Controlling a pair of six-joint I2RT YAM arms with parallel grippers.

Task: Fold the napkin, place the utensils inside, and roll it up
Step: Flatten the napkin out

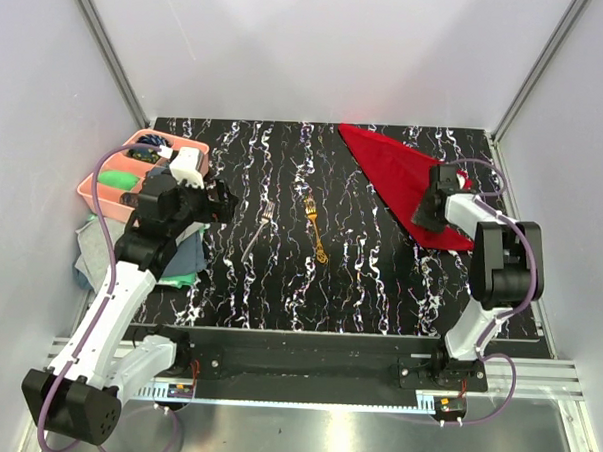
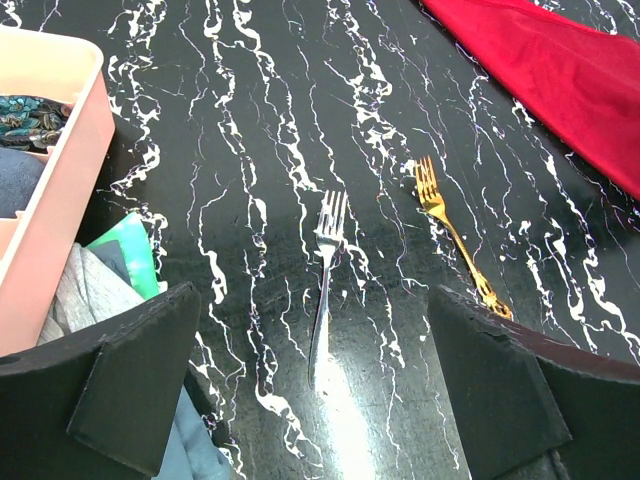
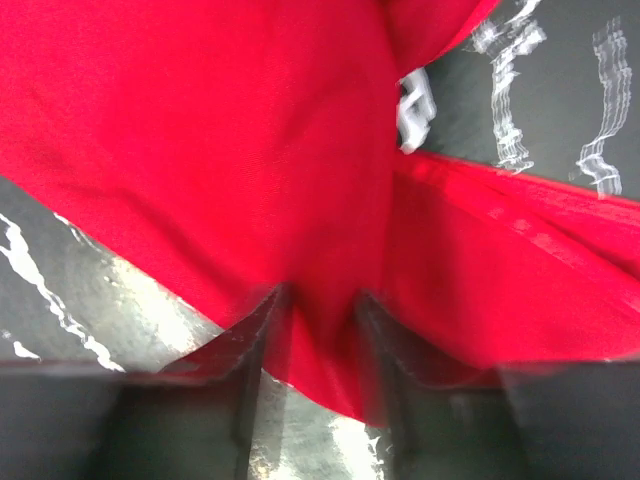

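My right gripper is down on the bright red plain cloth napkin, which lies as a flat, long triangle on the black marble-patterned table, stretching away from my fingers toward the far edge. In my right wrist view the red fabric fills nearly everything ahead of me, with a fold of cloth sitting between my two dark fingers; my jaws stand partly closed around it, but the blur means I cannot tell whether I truly have it pinched. The cloth looks thin and soft, smooth over most of its surface, with a raised ridge just beyond my fingertips. My left gripper hovers wide open and empty above the table, grasping nothing. Just ahead of it and below lies the slim silver metal fork, tines pointing away from me, and a little to its right the gold-coloured metal fork, angled, both bare on the table and well apart from the napkin. To the left of my left hand sit a pink plastic bin and a pile of grey, green and blue cloths. I judge the task barely begun: the folding is only starting, the utensils are not yet placed inside, and no rolling is done.
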